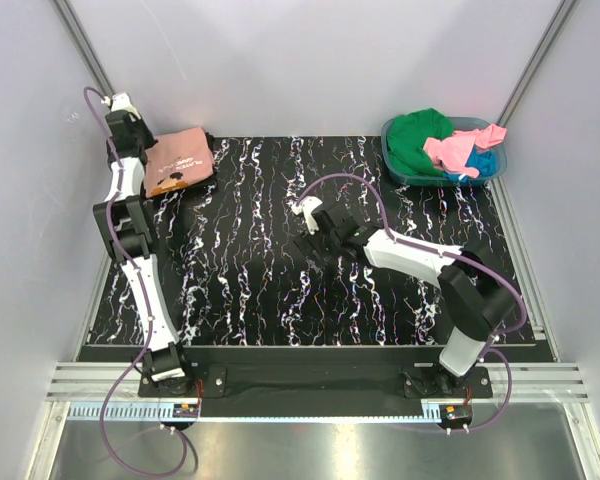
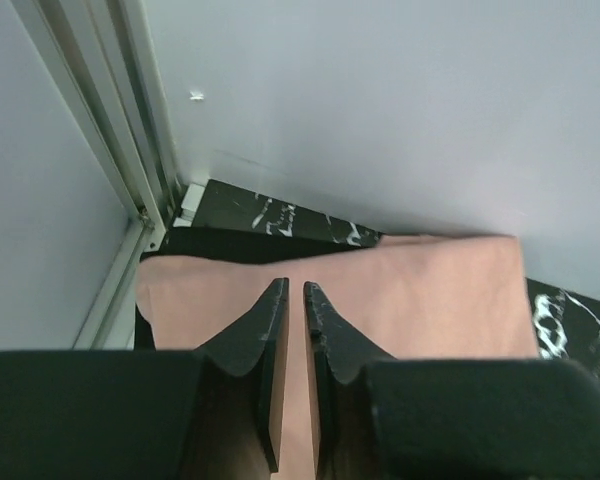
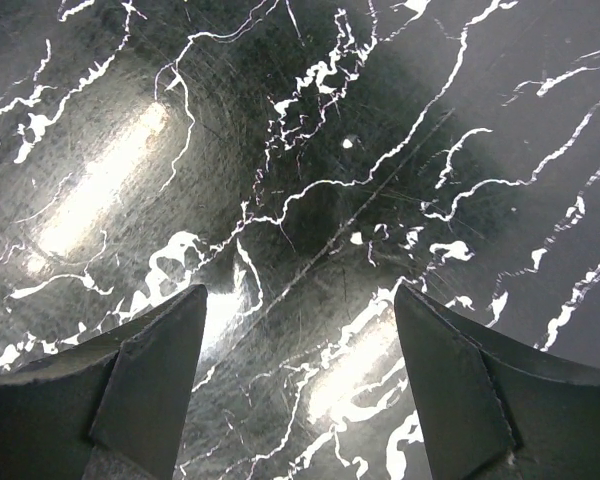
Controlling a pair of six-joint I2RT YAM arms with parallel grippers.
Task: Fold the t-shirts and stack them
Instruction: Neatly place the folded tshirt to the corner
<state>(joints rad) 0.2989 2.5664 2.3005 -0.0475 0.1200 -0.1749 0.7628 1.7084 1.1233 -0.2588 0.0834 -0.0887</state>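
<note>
A folded salmon-pink t-shirt [image 1: 180, 160] with a small brown-white print lies at the table's back left corner. In the left wrist view it [image 2: 420, 290] fills the lower frame, with a plain black cloth edge [image 2: 235, 244] showing beneath its far side. My left gripper [image 1: 143, 150] hovers at the shirt's left edge, its jaws [image 2: 294, 290] closed to a thin slit with nothing between them. My right gripper [image 1: 310, 235] is open and empty over bare marble mid-table [image 3: 300, 300]. Green [image 1: 418, 138], bright pink [image 1: 460, 150] and blue [image 1: 483, 163] t-shirts lie heaped in the basket.
The teal plastic basket [image 1: 400, 172] stands at the back right corner. White walls and metal corner rails [image 2: 130, 170] close in the back and sides. The black marble-patterned table [image 1: 260, 290] stretches between the arms.
</note>
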